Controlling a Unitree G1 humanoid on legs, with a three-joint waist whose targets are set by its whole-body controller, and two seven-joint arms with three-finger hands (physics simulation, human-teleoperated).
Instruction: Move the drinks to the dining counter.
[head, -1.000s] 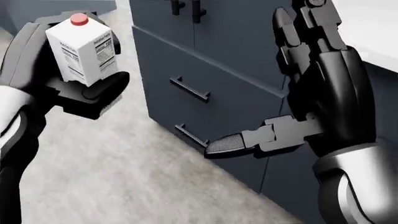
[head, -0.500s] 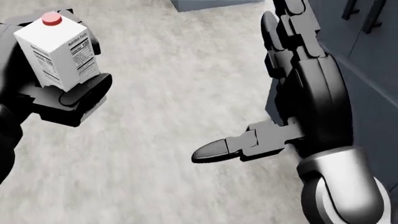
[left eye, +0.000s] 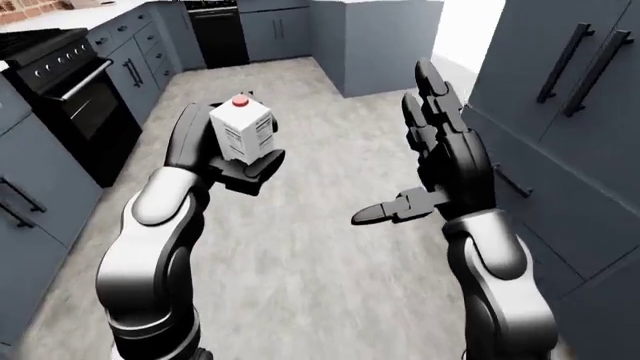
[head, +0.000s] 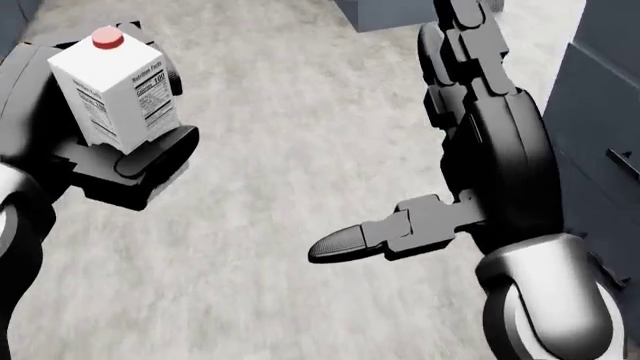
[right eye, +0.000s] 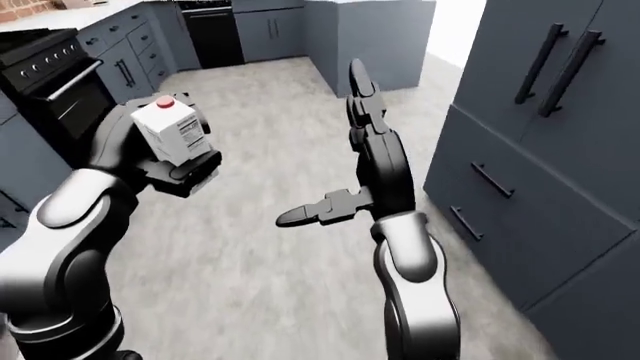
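Observation:
A white drink carton with a red cap and a printed label stands upright in my left hand, whose black fingers close round its lower part; the same carton shows left of centre in the left-eye view. My right hand is held up at the right of the head view, fingers spread straight and thumb sticking out to the left, with nothing in it. No dining counter is identifiable in these views.
Grey floor lies below both arms. Dark cabinets with bar handles run along the right. A black oven and stove stand at the left, more cabinets and a cabinet block at the top.
The whole picture has shifted: the cabinet fronts that filled the head view slid off to the right, leaving mostly floor. The carton stays in my left hand; the right hand keeps its spread pose.

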